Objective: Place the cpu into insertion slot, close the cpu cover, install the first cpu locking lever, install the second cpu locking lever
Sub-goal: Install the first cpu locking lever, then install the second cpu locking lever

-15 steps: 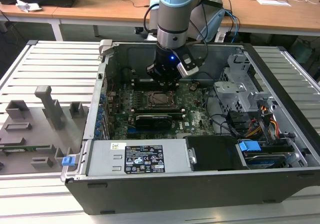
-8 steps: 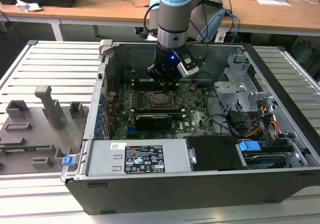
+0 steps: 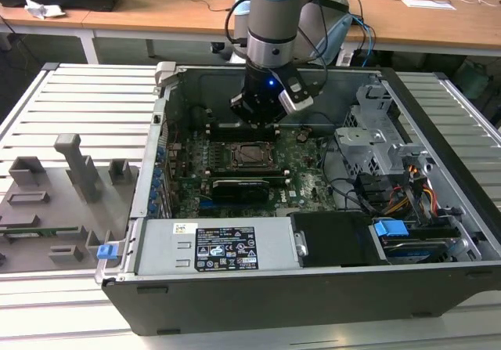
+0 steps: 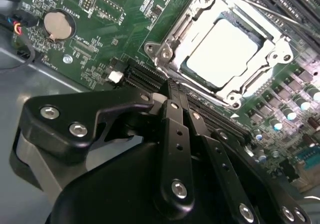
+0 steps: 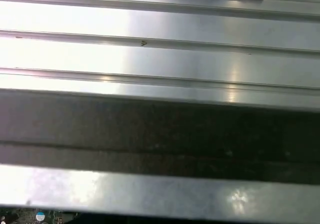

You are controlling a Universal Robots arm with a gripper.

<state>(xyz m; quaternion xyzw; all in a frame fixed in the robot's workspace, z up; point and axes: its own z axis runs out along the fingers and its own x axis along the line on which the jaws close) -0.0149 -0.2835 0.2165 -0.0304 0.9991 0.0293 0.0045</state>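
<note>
Open black steel computer case (image 3: 438, 232) sits on a ribbed pale metal table (image 3: 86, 107), which shows in the first wrist view as long bright aluminium slats (image 5: 160, 58). Inside the case lies a green circuit board (image 3: 301, 170), matt and densely studded with small components; a round silver coin battery (image 4: 58, 24) sits on it in the second wrist view.

The black metal gripper (image 4: 172, 91) hangs over the far part of the board in the exterior view (image 3: 258, 115), just beyond the socket. Its two slim, screw-studded fingers (image 4: 176, 134) lie pressed together side by side, jaws closed with nothing between them. The tips hover just beside a long black expansion slot (image 4: 200, 108); whether they touch it cannot be told.

The small flat square cpu with dull silver-grey top (image 4: 221, 52) lies seated in the socket near the board's centre (image 3: 251, 153), smooth and reflecting pale light. The thin metal rectangular cpu cover (image 4: 272, 51), a frame with an open centre, lies flat around it, bright-edged with screws at the corners.

At the exterior view's left, grey plastic fixtures (image 3: 74, 170) stand on the table.
</note>
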